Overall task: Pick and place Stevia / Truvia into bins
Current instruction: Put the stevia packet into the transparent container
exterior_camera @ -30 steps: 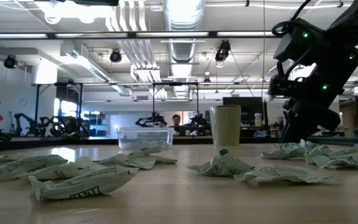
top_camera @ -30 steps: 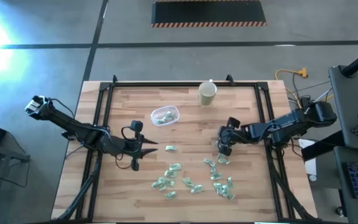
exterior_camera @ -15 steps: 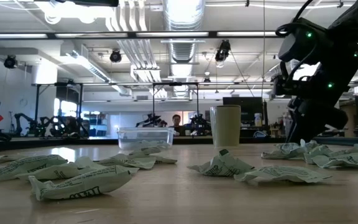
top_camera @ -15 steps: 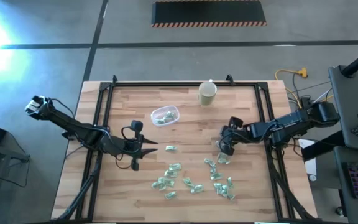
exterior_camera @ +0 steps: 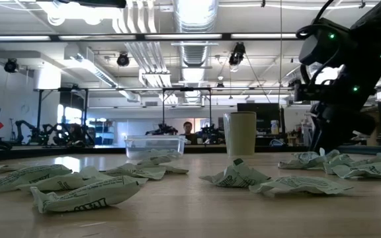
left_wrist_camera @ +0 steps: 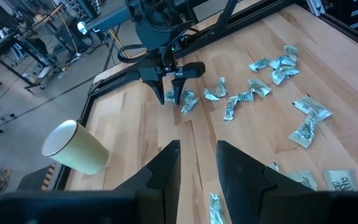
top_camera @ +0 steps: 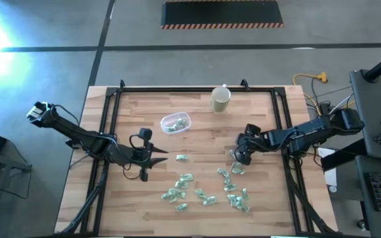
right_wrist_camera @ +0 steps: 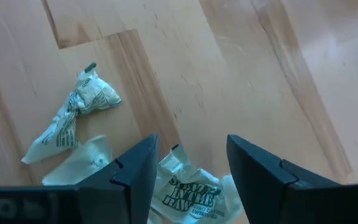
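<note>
The left end effector (top_camera: 156,156) waits at the table's (top_camera: 197,132) nine o'clock, jaws narrowly parted, empty. The tub (top_camera: 175,122), near twelve, holds a few sachets; most sachets (top_camera: 207,188) lie loose toward six. The right end effector (top_camera: 238,160), at three, hangs spread over one.

Pale green-and-white sachets (top_camera: 185,178), a clear tub (top_camera: 176,122), a beige cup (top_camera: 219,99) and a striped light-wood bench (top_camera: 137,198) are seen.
</note>
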Available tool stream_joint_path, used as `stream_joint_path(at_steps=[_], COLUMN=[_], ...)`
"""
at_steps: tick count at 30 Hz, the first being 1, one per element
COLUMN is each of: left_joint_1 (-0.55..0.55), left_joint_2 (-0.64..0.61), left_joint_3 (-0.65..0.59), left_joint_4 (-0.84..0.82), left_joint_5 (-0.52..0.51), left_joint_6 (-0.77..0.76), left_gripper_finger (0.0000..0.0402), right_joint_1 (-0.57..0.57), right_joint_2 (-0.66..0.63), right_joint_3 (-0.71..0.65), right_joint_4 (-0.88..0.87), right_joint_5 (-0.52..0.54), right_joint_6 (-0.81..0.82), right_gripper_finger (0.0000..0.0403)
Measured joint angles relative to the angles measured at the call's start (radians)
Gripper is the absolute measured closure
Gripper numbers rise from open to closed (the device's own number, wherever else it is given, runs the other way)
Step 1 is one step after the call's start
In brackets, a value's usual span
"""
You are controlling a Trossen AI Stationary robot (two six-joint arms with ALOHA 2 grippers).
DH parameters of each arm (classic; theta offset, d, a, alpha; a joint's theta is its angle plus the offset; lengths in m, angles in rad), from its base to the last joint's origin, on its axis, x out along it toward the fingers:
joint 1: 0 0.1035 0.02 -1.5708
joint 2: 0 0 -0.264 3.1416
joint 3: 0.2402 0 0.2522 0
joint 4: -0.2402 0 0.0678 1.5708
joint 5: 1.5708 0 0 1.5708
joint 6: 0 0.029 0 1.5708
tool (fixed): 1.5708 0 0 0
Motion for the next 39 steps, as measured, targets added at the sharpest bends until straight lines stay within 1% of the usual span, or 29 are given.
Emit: stream_joint_path(at_steps=[6,10,14,21,23,30,34,37,39], left_joint_1=[0.0,0.0,0.0,0.0,0.0,0.0,0.0,0.0,0.0], left_joint_2=[0.0,0.0,0.0,0.0,0.0,0.0,0.0,0.0,0.0], left_joint_3=[-0.005,-0.008,-0.008,-0.008,-0.008,-0.008,-0.008,-0.008,-0.008], left_joint_4=[0.0,0.0,0.001,0.001,0.001,0.001,0.001,0.001,0.001], left_joint_5=[0.0,0.0,0.0,0.001,0.001,0.004,0.004,0.004,0.004], left_joint_6=[0.0,0.0,0.0,0.0,0.0,0.0,0.0,0.0,0.0], left_gripper_finger=[0.0315,0.0315,0.0315,0.0315,0.0315,0.0315,0.0315,0.0315,0.0315], right_joint_1=[0.0,0.0,0.0,0.0,0.0,-0.001,0.0,0.001,0.002], right_joint_2=[-0.004,-0.004,-0.004,-0.004,-0.004,-0.004,-0.004,-0.004,-0.004], right_joint_3=[0.0,0.001,0.002,0.003,0.011,0.052,0.068,0.078,0.087], right_joint_4=[-0.011,-0.017,-0.031,-0.043,-0.056,-0.072,-0.12,-0.166,-0.2], right_joint_5=[-0.001,-0.004,-0.004,-0.003,0.001,0.004,0.004,0.003,-0.002], right_joint_6=[0.006,0.008,0.008,0.0,-0.007,-0.026,-0.004,0.019,0.043], right_gripper_finger=[0.0226,0.0245,0.0282,0.0368,0.0387,0.0394,0.0394,0.0386,0.0373])
